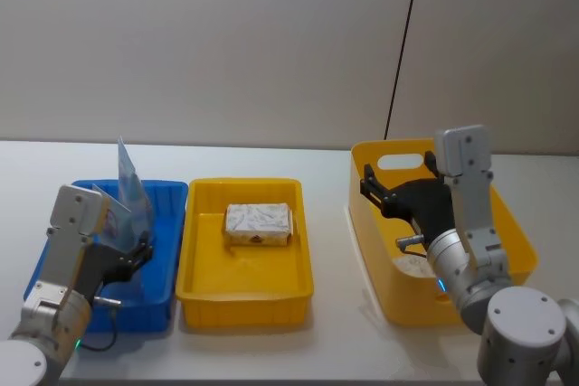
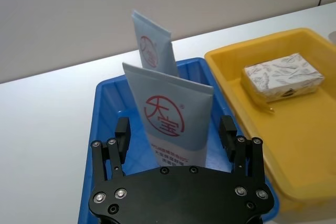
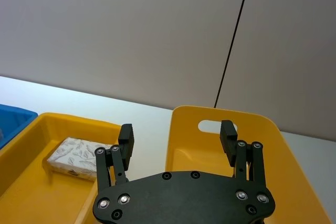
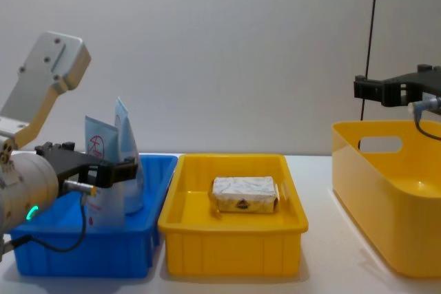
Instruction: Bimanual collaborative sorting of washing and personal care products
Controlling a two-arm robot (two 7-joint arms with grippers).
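White table (image 1: pixel 333 306) meets a plain grey wall (image 1: pixel 226 42).

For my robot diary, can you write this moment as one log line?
left gripper: open around front tube in blue bin | right gripper: open over tall yellow bin | wrapped pack: in yellow tray

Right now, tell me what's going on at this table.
The left gripper is down in the blue bin, fingers open on either side of an upright squeeze tube; it is not clamped on it. A second tube stands just behind. The right gripper hovers open and empty above the tall yellow bin on the robot's right. One wrapped block pack lies in the yellow tray in the middle.
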